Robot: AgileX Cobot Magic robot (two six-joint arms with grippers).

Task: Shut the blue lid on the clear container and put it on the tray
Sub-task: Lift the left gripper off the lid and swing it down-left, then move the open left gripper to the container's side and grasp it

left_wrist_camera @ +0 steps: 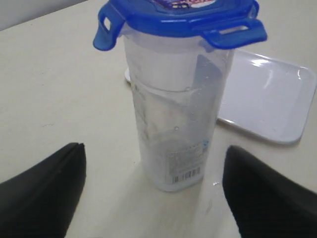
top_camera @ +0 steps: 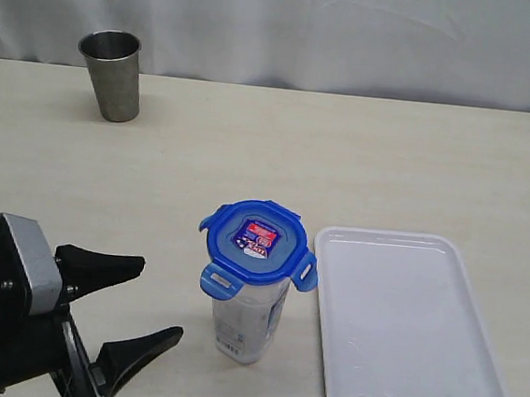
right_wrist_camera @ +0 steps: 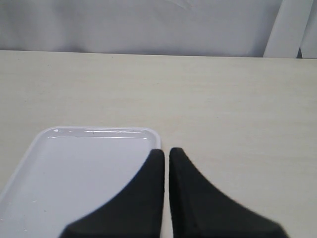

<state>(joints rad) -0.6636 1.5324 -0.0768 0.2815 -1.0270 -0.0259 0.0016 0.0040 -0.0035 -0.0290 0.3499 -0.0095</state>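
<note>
Black right tool [right_wrist_camera: 167, 151], pressed closed, shows only in its wrist view.

Exterior view: raised, near the front edge of the surface [top_camera: 344, 159], angled down toward the far edge; whole scene at mid-range. Left wrist view: low, close behind the left tool [left_wrist_camera: 154, 150], facing the clear container [left_wrist_camera: 173, 129], tray [left_wrist_camera: 270, 101] beyond. Right wrist view: low behind the right tool [right_wrist_camera: 167, 151], facing the far edge. Tray shared by all three.
</note>
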